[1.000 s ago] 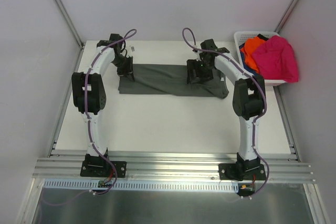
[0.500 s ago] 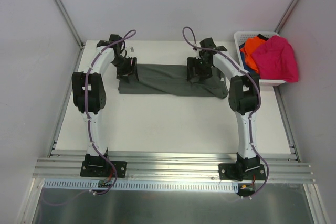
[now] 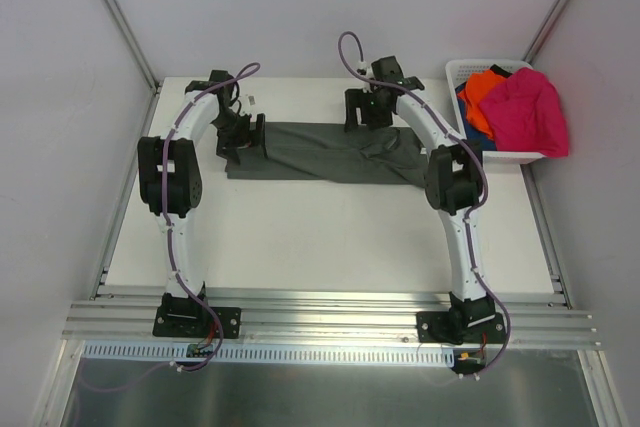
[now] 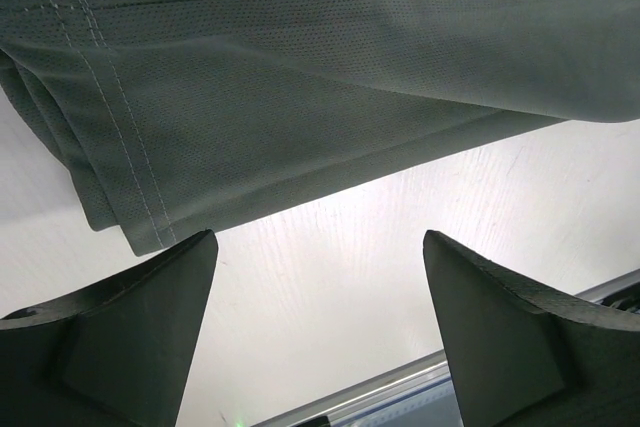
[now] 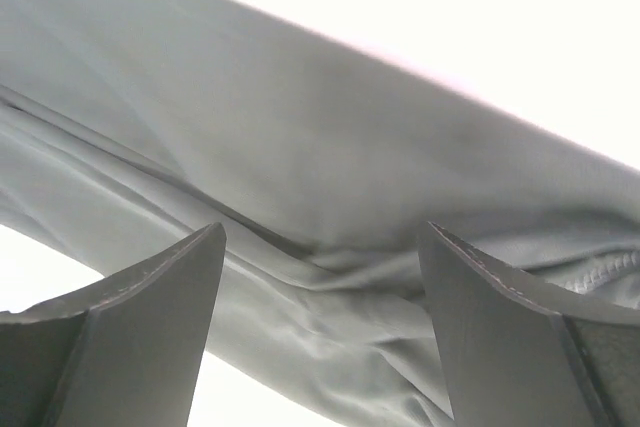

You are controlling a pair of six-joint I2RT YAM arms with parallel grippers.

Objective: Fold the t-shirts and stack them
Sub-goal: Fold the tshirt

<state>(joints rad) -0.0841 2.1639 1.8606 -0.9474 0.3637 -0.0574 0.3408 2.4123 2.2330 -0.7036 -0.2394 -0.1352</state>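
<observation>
A dark grey-green t-shirt (image 3: 320, 152) lies folded into a long strip across the far half of the table. My left gripper (image 3: 245, 135) stands open at the strip's left end; in the left wrist view bare table shows between its fingers (image 4: 110, 337) and the stitched hem (image 4: 300, 77) lies just beyond them. My right gripper (image 3: 363, 109) hovers open over the strip's far edge, right of the middle, with rumpled folds (image 5: 330, 147) below its fingers (image 5: 500, 337) and nothing held. A magenta-pink t-shirt (image 3: 528, 112), an orange one (image 3: 483, 92) and a bit of blue cloth (image 3: 461, 105) sit in the basket.
The white lattice basket (image 3: 470, 67) stands at the table's far right corner. Metal rails (image 3: 330, 317) run along the near edge by the arm bases. Grey walls close in the table at the left, back and right.
My left gripper has opened and let go of the shirt's left end. My right arm has drawn back from the cloth toward the far edge, still open.
</observation>
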